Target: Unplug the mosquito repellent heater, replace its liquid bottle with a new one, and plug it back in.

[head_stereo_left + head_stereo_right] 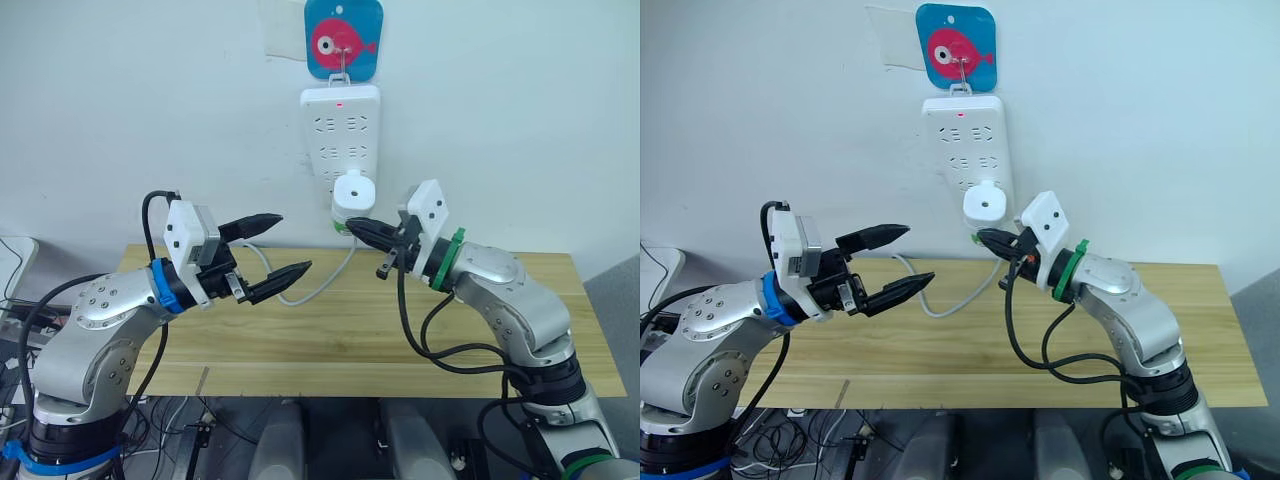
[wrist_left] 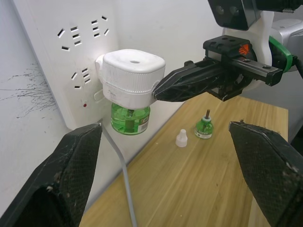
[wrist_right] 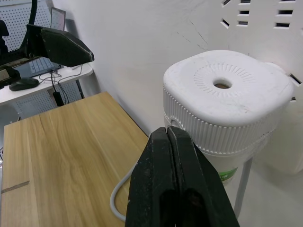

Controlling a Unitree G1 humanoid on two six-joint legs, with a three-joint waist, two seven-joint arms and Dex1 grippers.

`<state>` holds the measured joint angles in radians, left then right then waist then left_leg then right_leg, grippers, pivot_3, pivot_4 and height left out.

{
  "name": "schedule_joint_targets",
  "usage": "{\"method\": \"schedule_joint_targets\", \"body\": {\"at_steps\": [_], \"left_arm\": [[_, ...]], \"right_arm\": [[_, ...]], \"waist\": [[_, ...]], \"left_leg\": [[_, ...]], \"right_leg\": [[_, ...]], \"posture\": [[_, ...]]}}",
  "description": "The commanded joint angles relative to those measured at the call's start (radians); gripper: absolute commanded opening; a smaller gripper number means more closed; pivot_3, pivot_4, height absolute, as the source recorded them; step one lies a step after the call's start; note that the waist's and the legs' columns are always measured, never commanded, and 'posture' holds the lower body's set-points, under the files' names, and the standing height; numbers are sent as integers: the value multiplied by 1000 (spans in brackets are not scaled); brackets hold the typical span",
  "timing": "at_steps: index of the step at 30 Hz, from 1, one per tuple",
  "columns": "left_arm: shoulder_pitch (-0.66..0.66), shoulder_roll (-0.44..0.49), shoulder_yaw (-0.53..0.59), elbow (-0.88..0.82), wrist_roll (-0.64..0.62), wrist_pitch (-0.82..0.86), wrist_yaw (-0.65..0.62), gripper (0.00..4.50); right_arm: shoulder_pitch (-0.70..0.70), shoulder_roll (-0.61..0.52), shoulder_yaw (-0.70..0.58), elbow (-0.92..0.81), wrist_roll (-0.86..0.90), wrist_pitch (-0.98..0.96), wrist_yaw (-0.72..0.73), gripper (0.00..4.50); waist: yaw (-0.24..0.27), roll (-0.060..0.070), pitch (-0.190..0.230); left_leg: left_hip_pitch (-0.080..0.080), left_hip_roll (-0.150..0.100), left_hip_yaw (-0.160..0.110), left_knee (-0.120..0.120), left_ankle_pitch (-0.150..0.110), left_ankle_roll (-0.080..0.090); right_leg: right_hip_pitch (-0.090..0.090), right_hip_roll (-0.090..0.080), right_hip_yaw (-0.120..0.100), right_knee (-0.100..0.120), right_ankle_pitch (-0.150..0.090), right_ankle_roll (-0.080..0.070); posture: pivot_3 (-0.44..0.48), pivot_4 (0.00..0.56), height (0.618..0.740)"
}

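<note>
Wooden table [image 1: 330, 340] against white wall [image 1: 520, 110]

Our arms are silver-grey metal shells with small dark screws. The left gripper [image 1: 268, 252] sits past a blue wrist ring, the right gripper [image 1: 362, 229] past a green one. Each carries a white camera block, textured black jaws and looping black cables.

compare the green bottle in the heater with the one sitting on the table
The bottle in the mosquito repellent heater, the fitted bottle, hangs under the white unit on the power strip; the spare bottle stands free on the table. The spare's dark wick is exposed; the fitted one's top is hidden. Both are clear green.
</note>
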<state>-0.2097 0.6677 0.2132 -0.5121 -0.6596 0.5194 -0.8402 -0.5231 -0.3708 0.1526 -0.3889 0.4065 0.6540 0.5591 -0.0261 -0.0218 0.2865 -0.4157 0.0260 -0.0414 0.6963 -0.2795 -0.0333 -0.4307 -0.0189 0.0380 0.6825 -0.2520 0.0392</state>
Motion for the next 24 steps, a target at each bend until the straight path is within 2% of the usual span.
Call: {"method": "schedule_joint_targets", "body": {"at_steps": [1, 13, 16, 17, 21, 24], "left_arm": [[-8, 7, -1, -16, -8, -19, -3, 4500], [54, 74, 53, 16, -5, 1, -12, 4500], [93, 110, 111, 24, -9, 41, 13, 4500], [105, 126, 129, 26, -5, 57, 23, 4500], [144, 196, 157, 52, 52, 72, 36, 4500], [162, 212, 177, 84, 76, 48, 24, 4500]], "right_arm": [[-12, -5, -112, -10, 9, 16, -67, 32], [133, -186, -117, -183, 203, 52, 194, 32], [160, -253, -183, -141, 204, 4, 261, 592], [167, -276, -207, -119, 200, -14, 281, 900], [167, -341, -275, -14, 177, -71, 320, 2394], [158, -376, -302, 40, 159, -99, 337, 3458]], "waist": [[0, 0, 0], [-8, 0, 0], [-4, 0, 0], [-3, 0, 0], [-2, 0, 0], [-1, 0, 0]], "left_leg": [[0, 0, 0, 0, 0, 0], [0, 2, 0, -4, 0, 0], [0, 1, 0, -3, 0, 0], [0, 1, 0, -3, 0, 0], [0, 0, 1, -3, 0, 0], [0, 0, 1, -3, 0, 0]], "right_leg": [[0, 0, 0, 0, 0, 0], [-1, 1, 0, -2, 0, 0], [-1, 1, 0, -2, 0, 0], [-1, 1, 0, -2, 0, 0], [0, 0, 0, -3, 0, 0], [0, 0, 0, -2, 0, 0]], "posture": [[0, 269, 740], [19, 256, 740], [36, 246, 740], [36, 246, 740], [38, 233, 740], [37, 219, 740]]}}
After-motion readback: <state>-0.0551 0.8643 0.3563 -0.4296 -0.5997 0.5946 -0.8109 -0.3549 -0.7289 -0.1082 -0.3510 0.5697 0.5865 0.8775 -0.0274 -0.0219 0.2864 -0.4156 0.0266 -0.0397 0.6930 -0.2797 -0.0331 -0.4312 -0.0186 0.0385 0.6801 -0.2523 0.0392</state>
